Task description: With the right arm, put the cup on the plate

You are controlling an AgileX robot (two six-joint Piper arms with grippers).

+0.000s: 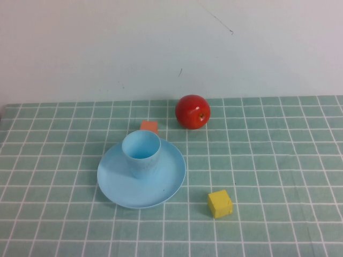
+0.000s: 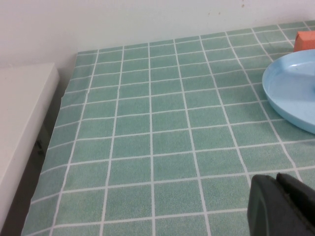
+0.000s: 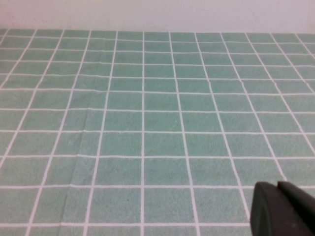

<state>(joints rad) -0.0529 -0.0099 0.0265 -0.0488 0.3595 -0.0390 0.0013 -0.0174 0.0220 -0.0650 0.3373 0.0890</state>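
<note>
The light blue cup (image 1: 141,153) stands upright on the light blue plate (image 1: 166,184), towards the plate's far side, in the high view. Neither arm shows in the high view. Part of the plate (image 2: 290,93) shows in the left wrist view, well away from my left gripper (image 2: 276,178), which is shut and empty over bare cloth. My right gripper (image 3: 278,186) is shut and empty over the green checked cloth, with no object near it. The cup is out of view in both wrist views.
A red apple (image 1: 193,111) sits behind the plate to the right. An orange block (image 1: 149,127) lies just behind the plate and also shows in the left wrist view (image 2: 305,40). A yellow block (image 1: 220,204) lies at the plate's front right. A white ledge (image 2: 19,123) borders the cloth.
</note>
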